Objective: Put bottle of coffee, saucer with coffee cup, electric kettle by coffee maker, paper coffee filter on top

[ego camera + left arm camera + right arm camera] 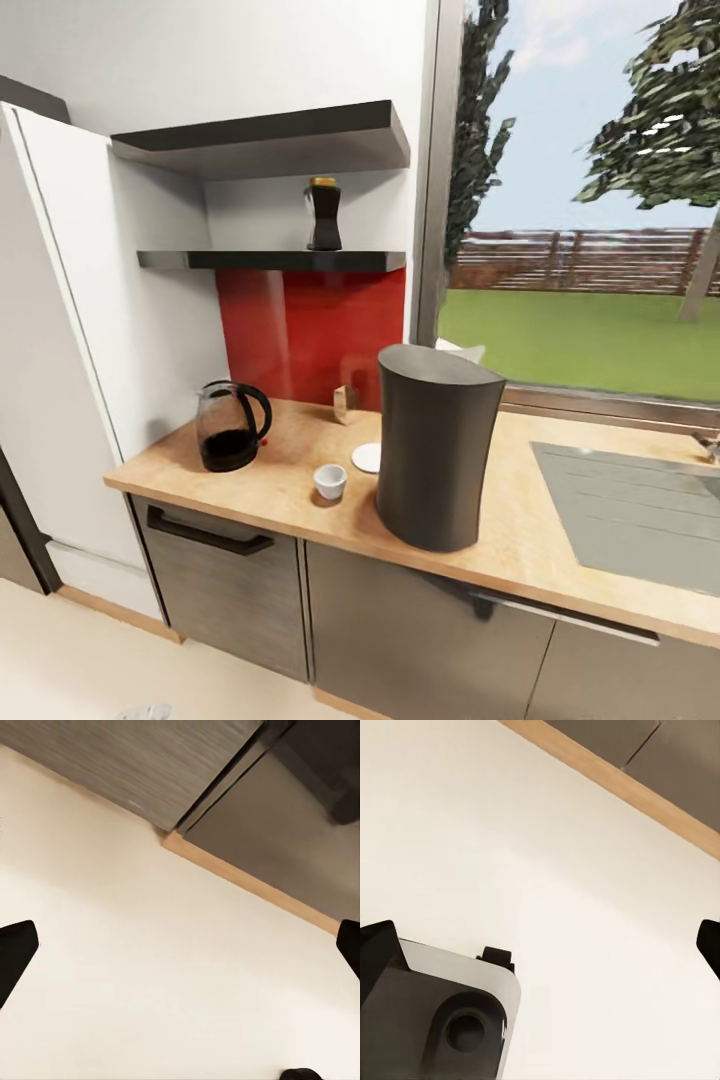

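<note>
dark grey coffee maker [437, 450] — white cup [330, 481] — red backsplash [310, 335].

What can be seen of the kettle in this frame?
The kettle is a rounded jug with a clear, glass-looking body, dark in its lower part, either a dark base or dark contents. A black curved handle arcs on its right side, with a small red spot low on it. It stands upright on the wooden counter, near the left end, close to the white side panel. Nothing else touches it; the cup and saucer sit apart, to its right.
</note>
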